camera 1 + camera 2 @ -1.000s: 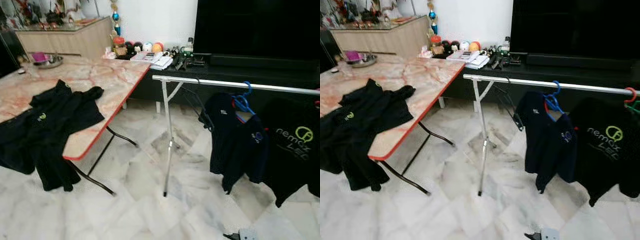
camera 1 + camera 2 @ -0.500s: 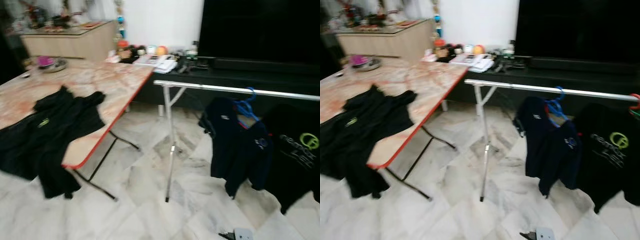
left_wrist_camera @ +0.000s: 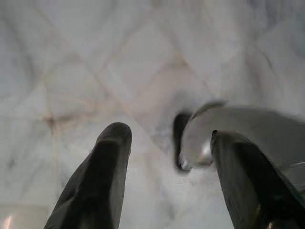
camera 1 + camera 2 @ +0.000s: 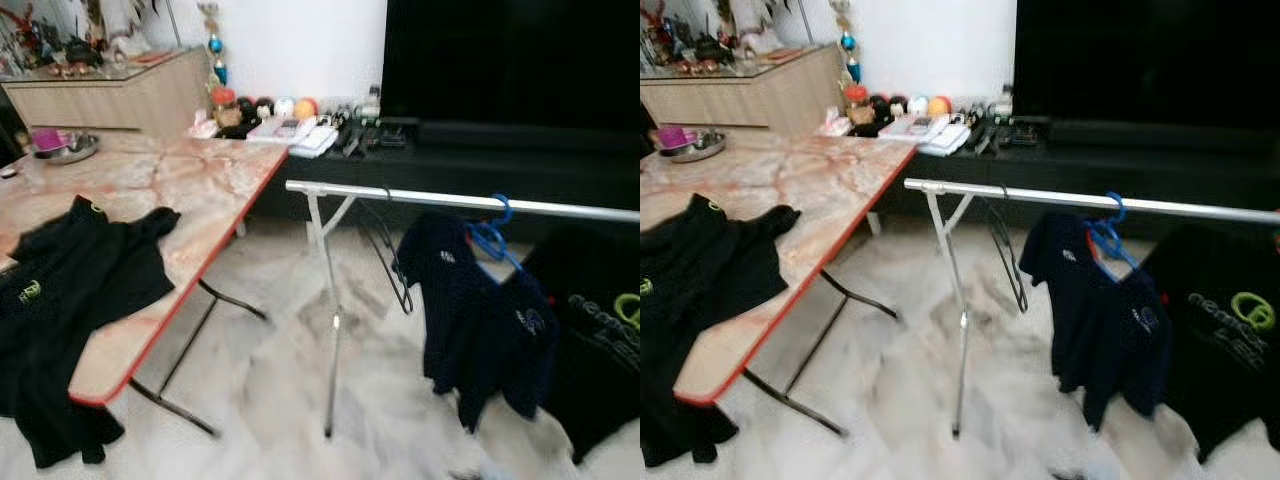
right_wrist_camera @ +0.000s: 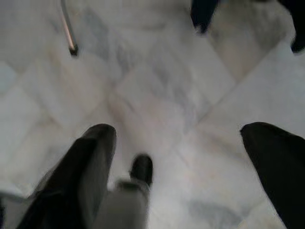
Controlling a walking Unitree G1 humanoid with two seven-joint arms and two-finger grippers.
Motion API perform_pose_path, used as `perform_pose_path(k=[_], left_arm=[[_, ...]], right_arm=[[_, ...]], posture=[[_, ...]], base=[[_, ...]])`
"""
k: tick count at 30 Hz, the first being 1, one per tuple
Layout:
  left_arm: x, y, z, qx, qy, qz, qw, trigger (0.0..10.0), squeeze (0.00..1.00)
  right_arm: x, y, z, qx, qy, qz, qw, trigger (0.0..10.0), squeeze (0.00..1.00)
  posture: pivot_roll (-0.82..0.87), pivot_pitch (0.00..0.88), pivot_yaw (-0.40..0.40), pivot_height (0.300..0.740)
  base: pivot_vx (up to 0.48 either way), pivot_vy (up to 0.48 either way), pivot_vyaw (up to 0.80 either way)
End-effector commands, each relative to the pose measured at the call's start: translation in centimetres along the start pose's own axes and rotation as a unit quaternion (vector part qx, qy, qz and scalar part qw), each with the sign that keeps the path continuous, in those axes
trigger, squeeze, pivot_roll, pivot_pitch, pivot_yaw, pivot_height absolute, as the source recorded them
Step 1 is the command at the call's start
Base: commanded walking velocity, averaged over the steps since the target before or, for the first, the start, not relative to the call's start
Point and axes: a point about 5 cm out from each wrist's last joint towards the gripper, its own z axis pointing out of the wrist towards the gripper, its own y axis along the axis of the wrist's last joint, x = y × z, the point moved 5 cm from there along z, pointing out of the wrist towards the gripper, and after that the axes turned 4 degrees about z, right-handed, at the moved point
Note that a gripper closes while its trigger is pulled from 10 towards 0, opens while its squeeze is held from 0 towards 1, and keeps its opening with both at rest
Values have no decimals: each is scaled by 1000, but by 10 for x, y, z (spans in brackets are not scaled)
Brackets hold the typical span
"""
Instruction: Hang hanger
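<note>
A silver clothes rail (image 4: pixel 450 200) stands on the marble floor ahead. A bare black wire hanger (image 4: pixel 392 255) hangs near its left end. Further right, a blue hanger (image 4: pixel 495 235) carries a navy shirt (image 4: pixel 480 330), and a black shirt with a green logo (image 4: pixel 600 350) hangs beside it. Black shirts (image 4: pixel 70 290) lie spread on the marble-topped table (image 4: pixel 200 190) at the left. My left gripper (image 3: pixel 169 136) hangs open over floor tiles, holding nothing. The right gripper (image 5: pixel 178 131) is also open over the floor, near the rail's foot (image 5: pixel 71 47).
The table's red edge and black folding legs (image 4: pixel 170 385) jut out at the left. A dark TV (image 4: pixel 510 60) on a low black console stands behind the rail, with balls and books (image 4: pixel 300 125) on it. A wooden sideboard (image 4: pixel 120 90) stands at the back left. The views are blurred.
The whole picture has shifted and blurred, so the camera has moved; the table and rail now sit further left. The shirts have not moved, but the bare black hanger has swung on the rail.
</note>
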Motion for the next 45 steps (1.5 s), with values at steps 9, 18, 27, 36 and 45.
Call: perform_pose_path(k=[9, 18, 27, 36, 45], left_arm=[[6, -6, -2, 9, 7, 3, 1000, 10000, 0], [5, -7, -2, 12, 7, 9, 1000, 10000, 0], [3, -13, -3, 14, 8, -1, 1000, 10000, 0], [6, -20, -5, 23, 8, 12, 1000, 10000, 0], [10, -24, -7, 28, 7, 36, 999, 10000, 0]], right_arm=[[11, 10, 1, -19, 11, 0, 1000, 10000, 0], [10, 13, 1, -35, 11, 1, 999, 10000, 0], [10, 27, -3, -99, 25, -14, 995, 10000, 0], [-11, 70, -19, -237, 14, 0, 971, 10000, 0], [-22, 120, -63, -398, 33, -26, 916, 10000, 0]], posture=[[112, 0, 20, 740], [113, 0, 12, 740], [104, 0, -13, 740], [46, 0, 11, 740], [21, 0, 47, 740]], base=[[324, 0, 0], [177, 0, 0], [0, 0, 0], [0, 0, 0], [0, 0, 0]])
